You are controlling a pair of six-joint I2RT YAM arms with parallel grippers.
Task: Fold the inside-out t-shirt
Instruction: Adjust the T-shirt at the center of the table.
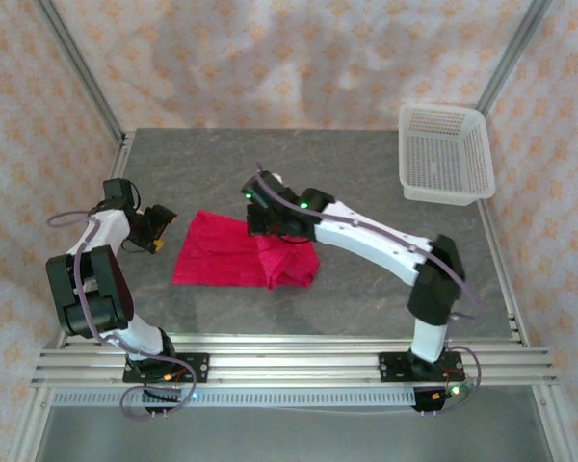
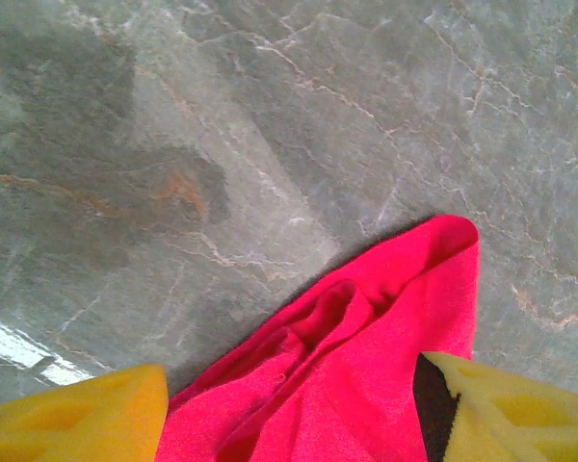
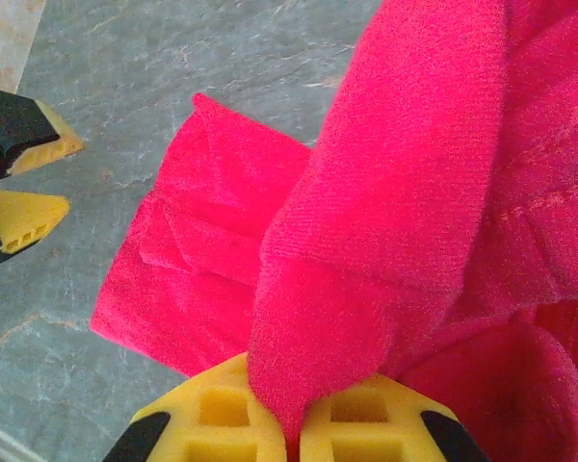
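State of the right gripper (image 3: 294, 423): clenched on a fold of the inside-out t-shirt (image 3: 395, 173); its two yellow pads (image 3: 366, 419) were pressed together with red cloth pinched between them.
Held fold: a thick band of fabric rose from between the pads and ran away from the right gripper, over the rest of the garment. A stitched seam (image 3: 549, 197) showed on the cloth just to the right of it.
Place of the inside-out t-shirt: it lay on the grey marbled table (image 1: 366, 173), directly under the right gripper and stretching from it toward the left gripper (image 1: 160, 234). It was bunched at the right gripper's end, flatter and roughly rectangular at the other.
State of the left gripper: released, the jaws wide apart with nothing clasped. In its wrist view a rounded corner of the red cloth lay ahead of the fingertips and ran back between them.
Contact at the left gripper: whether the yellow fingers (image 2: 77, 414) touched the cloth could not be told. From above, the tool sat just beside the garment's edge.
Span between tools: the garment lay between the two grippers.
White mesh basket (image 1: 445, 152): it stood at the table's far corner, well beyond the right gripper and apart from the cloth.
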